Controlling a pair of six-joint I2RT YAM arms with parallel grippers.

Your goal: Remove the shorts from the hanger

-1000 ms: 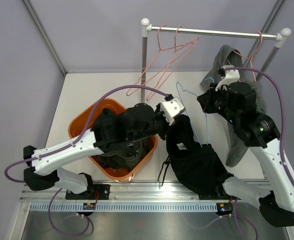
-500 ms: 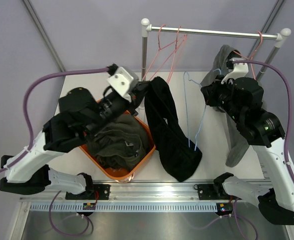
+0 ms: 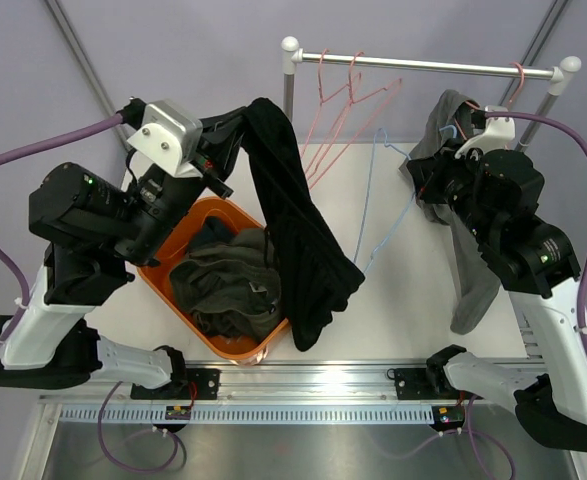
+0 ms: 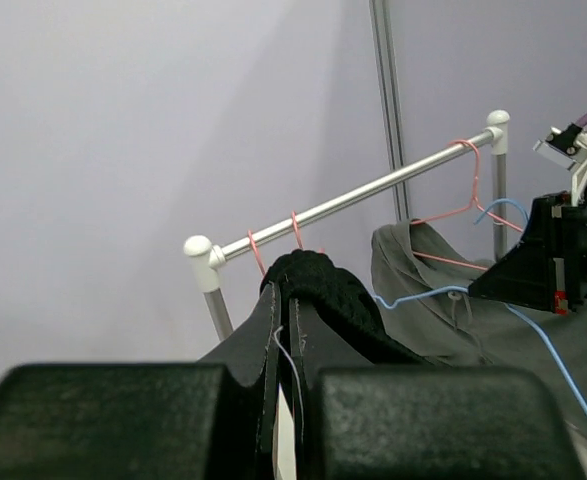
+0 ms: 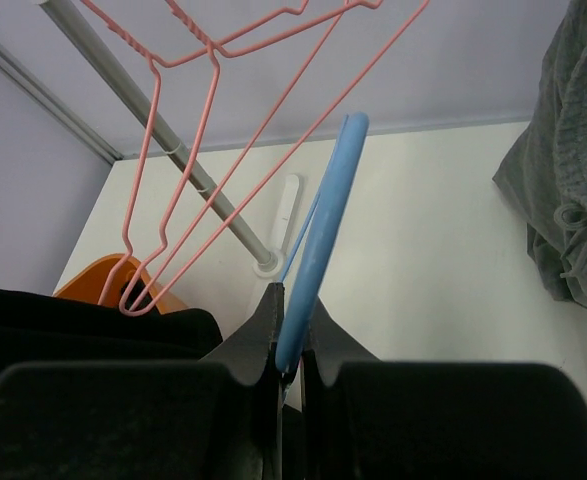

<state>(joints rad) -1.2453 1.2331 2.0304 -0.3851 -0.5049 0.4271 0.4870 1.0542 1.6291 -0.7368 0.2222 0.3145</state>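
The black shorts (image 3: 298, 240) hang in the air from the left gripper (image 3: 235, 128), whose jaws are pressed together on the waistband. The lower end drapes past the right rim of the orange basket (image 3: 158, 285), probably so they can be dropped inside. The right gripper (image 5: 291, 330) is clamped on the one blue hanger (image 5: 323, 210), holding it aside, its lower end still inside the black shorts. One grey pair (image 3: 473, 270) is not yet removed and hangs at the right end of the rail (image 3: 423, 66). I count three pink hangers; two (image 3: 343, 120) are empty. The heap in the basket I cannot count.
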